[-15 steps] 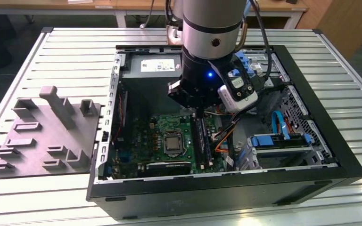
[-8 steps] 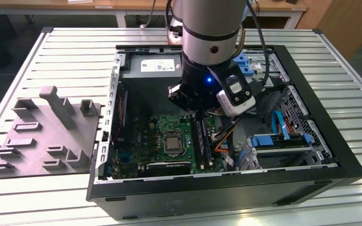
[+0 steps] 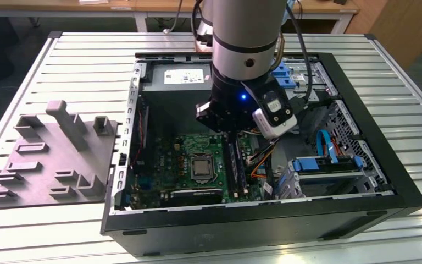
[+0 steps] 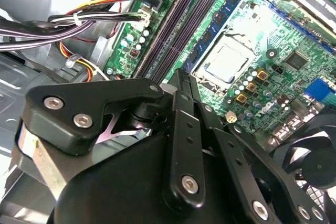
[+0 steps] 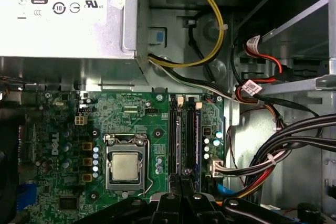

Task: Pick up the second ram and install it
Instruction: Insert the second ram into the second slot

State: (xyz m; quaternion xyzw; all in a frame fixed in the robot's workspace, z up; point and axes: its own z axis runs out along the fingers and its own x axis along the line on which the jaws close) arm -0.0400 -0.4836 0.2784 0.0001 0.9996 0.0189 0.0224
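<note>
Here, gripper [image 5: 184, 183] shut and empty over the motherboard slots [image 5: 184, 129], white-labelled power supply [image 5: 63, 19] nearby

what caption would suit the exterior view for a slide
Robot gripper inside the open computer case, poised over the memory slots.

ribbed silver metal table [image 3: 387, 60]: brushed, dull sheen | moulded grey plastic fixture block [image 3: 50, 159]: matt | black computer case [image 3: 270, 231]: smooth, matt | green circuit board [image 5: 131, 119]: glossy
</note>
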